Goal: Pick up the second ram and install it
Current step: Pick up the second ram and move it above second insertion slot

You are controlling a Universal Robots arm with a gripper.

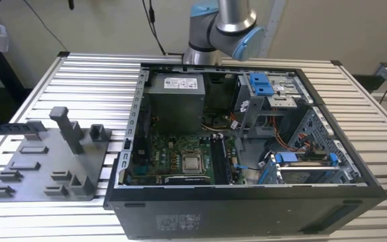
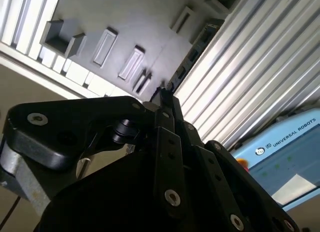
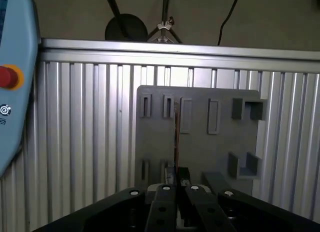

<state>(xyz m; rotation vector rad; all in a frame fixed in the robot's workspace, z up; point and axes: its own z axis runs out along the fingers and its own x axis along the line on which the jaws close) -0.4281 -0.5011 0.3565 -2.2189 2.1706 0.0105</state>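
Note:
In the first wrist view my gripper (image 3: 177,175) is shut on the second ram (image 3: 176,137), a thin dark stick seen edge-on that juts straight out from between the fingers. It hangs well above the grey plastic tray (image 3: 200,152), over the tray's row of slots. In the second wrist view the fingers (image 2: 161,123) meet in a narrow point, with the stick's dark tip (image 2: 163,91) just beyond them and the tray (image 2: 125,22) far below. In the exterior view the tray (image 1: 39,171) lies at the left with its upright post (image 1: 64,128).
An open computer case (image 1: 247,206) lies on the slatted aluminium table (image 1: 92,75), with its motherboard (image 1: 180,159) exposed and blue drive latches (image 1: 261,83) at the back. The arm's base (image 1: 220,27) stands behind the case. A teach pendant (image 3: 15,82) rests beside the tray.

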